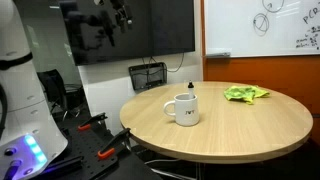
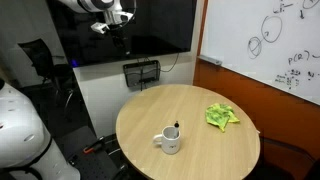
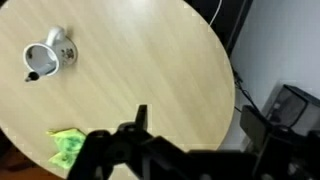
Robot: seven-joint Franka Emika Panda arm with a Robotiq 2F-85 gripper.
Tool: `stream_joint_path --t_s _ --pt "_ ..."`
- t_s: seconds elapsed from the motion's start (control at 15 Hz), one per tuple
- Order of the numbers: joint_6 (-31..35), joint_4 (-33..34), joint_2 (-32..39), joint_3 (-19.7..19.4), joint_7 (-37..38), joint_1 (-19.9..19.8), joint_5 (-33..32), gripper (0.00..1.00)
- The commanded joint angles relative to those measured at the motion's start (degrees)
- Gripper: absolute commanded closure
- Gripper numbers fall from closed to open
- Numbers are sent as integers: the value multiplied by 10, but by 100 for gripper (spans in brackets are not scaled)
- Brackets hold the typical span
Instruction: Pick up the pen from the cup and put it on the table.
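The white cup [image 1: 183, 108] stands upright on the round wood-grain table [image 1: 255, 128], handle to one side. The pen [image 1: 191, 90] sticks up out of it, dark tip on top. Cup [image 2: 170, 141], pen [image 2: 176, 127] and table [image 2: 205, 160] show in both exterior views. In the wrist view the cup [image 3: 48, 57] is small at the upper left of the table [image 3: 150, 60]. My gripper [image 3: 198, 125] is open and empty, high above the table's edge and far from the cup. It hangs near the dark screen in both exterior views [image 1: 118, 15] [image 2: 118, 20].
A crumpled green cloth [image 1: 245, 94] [image 2: 220, 116] [image 3: 66, 148] lies on the table beyond the cup. A black wire basket hangs behind the table. A whiteboard [image 2: 265, 45] is on the wall. Orange-handled tools [image 1: 100, 123] lie beside the robot base.
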Motion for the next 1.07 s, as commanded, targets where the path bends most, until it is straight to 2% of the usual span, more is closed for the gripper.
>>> stream_joint_path --t_s 0.0,0.27,0.4,0.73,1.0 --pt "-1 1 2 -13 4 15 -5 0" --pt "-1 2 2 -13 4 15 -5 0" --pt "-29 13 18 -24 7 9 2 0" --pt "-102 43 104 -98 -12 -18 24 0" --pt "-156 84 207 -165 -72 -45 46 0"
